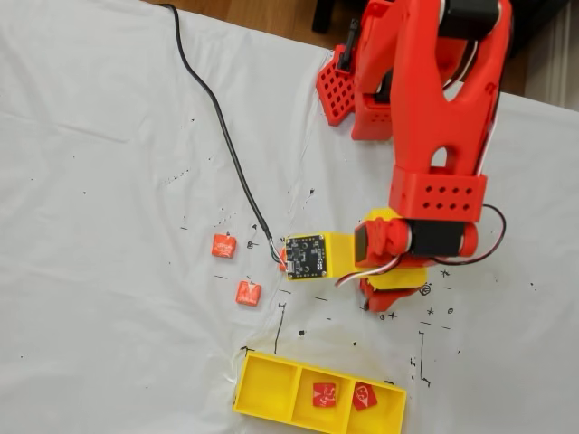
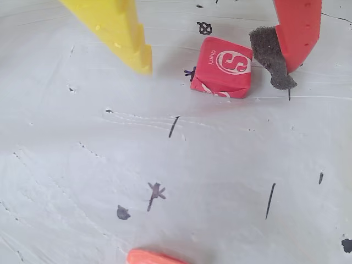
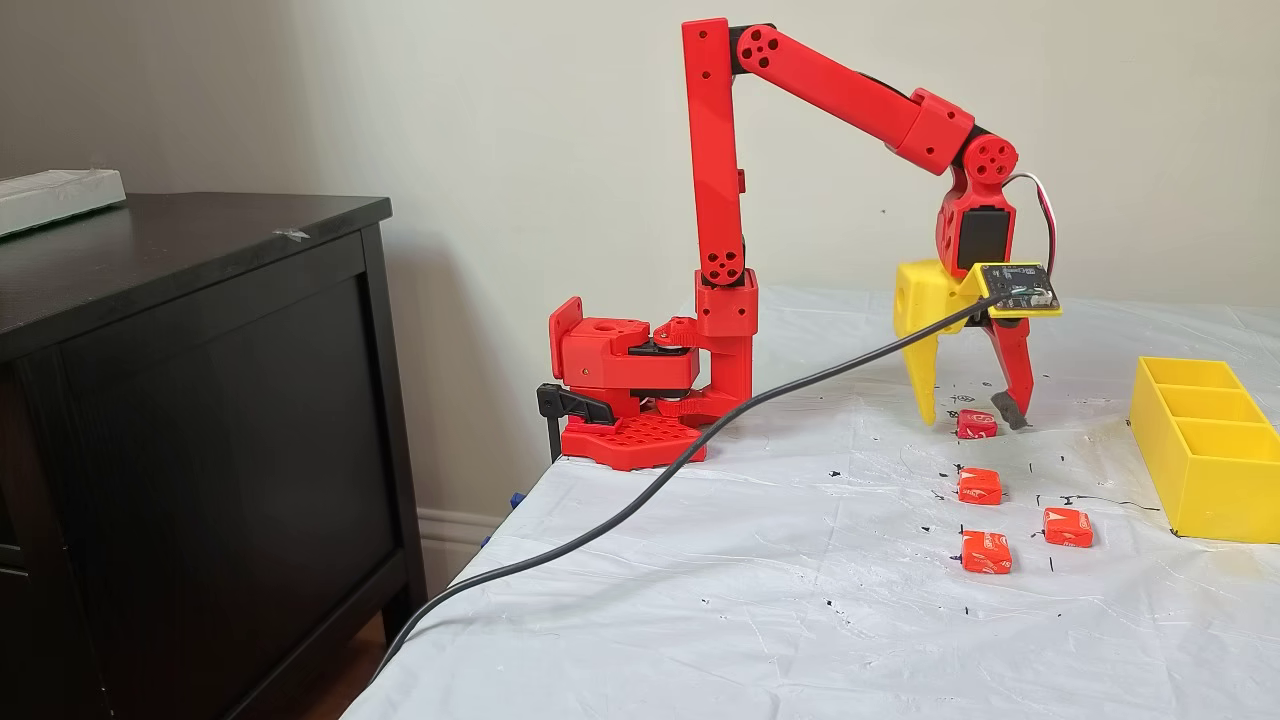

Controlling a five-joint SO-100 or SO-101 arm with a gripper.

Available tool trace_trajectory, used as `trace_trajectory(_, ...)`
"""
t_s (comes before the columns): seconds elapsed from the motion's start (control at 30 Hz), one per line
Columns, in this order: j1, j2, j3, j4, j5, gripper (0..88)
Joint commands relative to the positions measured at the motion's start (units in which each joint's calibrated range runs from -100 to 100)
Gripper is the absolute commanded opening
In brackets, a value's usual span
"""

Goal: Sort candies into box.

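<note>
A: Two-finger red-and-yellow end effector (image 2: 220,63) is spread wide, holding nothing, low over the white-covered tabletop (image 2: 176,181).

B: The small square red wrapped candy (image 2: 222,73)?

A: Lies flat between the fingers, just beside the red padded one, well apart from the yellow. Long yellow three-section plastic box (image 3: 1205,440) stands nearby.

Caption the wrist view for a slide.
Open pincer straddles a red candy on the white sheet.
</note>
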Motion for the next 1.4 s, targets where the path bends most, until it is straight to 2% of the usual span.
trace_trajectory(0.0, -1.03, 0.39, -0.77, -1.75, -0.29, 28.3)
trace_trajectory(0.1, -1.30, 0.64, -0.95, -1.59, -0.34, 27.2)
trace_trajectory(0.27, -1.75, 0.64, -0.95, -1.26, -0.29, 18.7)
trace_trajectory(0.37, -2.20, 0.30, -0.86, -1.26, 0.05, 5.4)
trace_trajectory(0.47, -2.20, -0.63, -0.95, -1.10, 0.10, 3.1)
trace_trajectory(0.77, -0.48, -7.25, -6.41, 4.14, 0.10, 0.2)
trace_trajectory(0.97, 5.40, -11.49, -21.07, 9.71, 0.93, 0.2)
trace_trajectory(1.13, 9.84, -9.62, -29.53, 9.06, 4.00, 0.2)
trace_trajectory(1.37, 15.64, -4.79, -38.27, 7.83, 5.27, 0.2)
